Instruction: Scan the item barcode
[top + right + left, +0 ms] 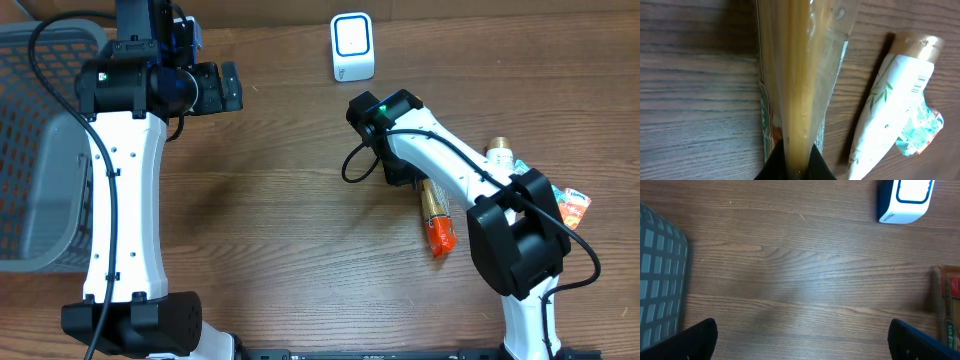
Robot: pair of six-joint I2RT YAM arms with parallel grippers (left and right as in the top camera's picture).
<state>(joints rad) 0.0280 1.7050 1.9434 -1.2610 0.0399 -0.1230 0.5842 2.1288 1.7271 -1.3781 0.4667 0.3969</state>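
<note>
- Your right gripper (796,166) has its jaws clamped on the middle of the spaghetti packet (800,75). The dark fingers pinch it from either side at the bottom of the right wrist view.
- From that pinch the packet runs across the jaws, sticking out on both sides of them. About half of its length sits on each side of the fingers.
- I cannot tell whether the far end rests on the table (790,265) or hangs clear of it.
- The scanner (352,47) stands near the right jaws on the overhead view, out toward the far edge of the table and slightly to your left. It does not show in the right wrist view, so I judge it lies off the line along which the packet points.
- That is what the coming move turns on. You probably need to swing the packet's length round toward the scanner's window, not merely carry it across.
- No barcode shows on the face in view, so you may also need to roll the packet.
- A tube (885,105) lies just beside the packet, on the right of the jaws, roughly parallel and not touching it. Mind it if you sweep that way.
- Your left gripper (802,342) has its jaws spread wide with nothing between them. The scanner sits ahead of them to the right, and the packet is well apart at the right edge of that view, so the right arm is the one placed for this.
</note>
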